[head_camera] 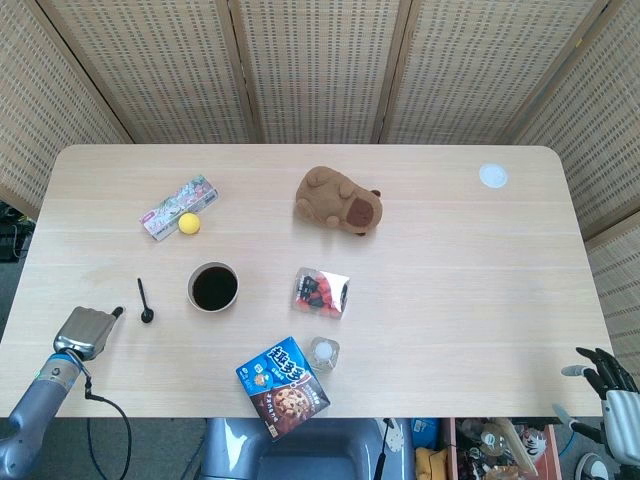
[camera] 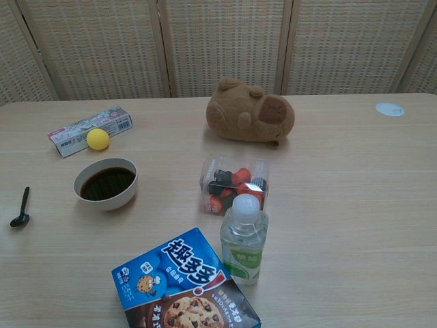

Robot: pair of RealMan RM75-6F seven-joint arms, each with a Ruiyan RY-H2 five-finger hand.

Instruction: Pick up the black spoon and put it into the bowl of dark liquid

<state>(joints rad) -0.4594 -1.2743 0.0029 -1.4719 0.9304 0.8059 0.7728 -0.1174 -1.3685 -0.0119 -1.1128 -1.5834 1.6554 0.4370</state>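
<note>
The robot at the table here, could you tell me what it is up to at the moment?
Its left hand is over the table's near left corner, close to the black spoon but not touching it. The spoon lies flat just left of the bowl of dark liquid. The right hand hangs off the table's right edge, holding nothing.

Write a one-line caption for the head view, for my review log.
Left hand near the black spoon, which lies left of the bowl of dark liquid; right hand off the table's corner.
</note>
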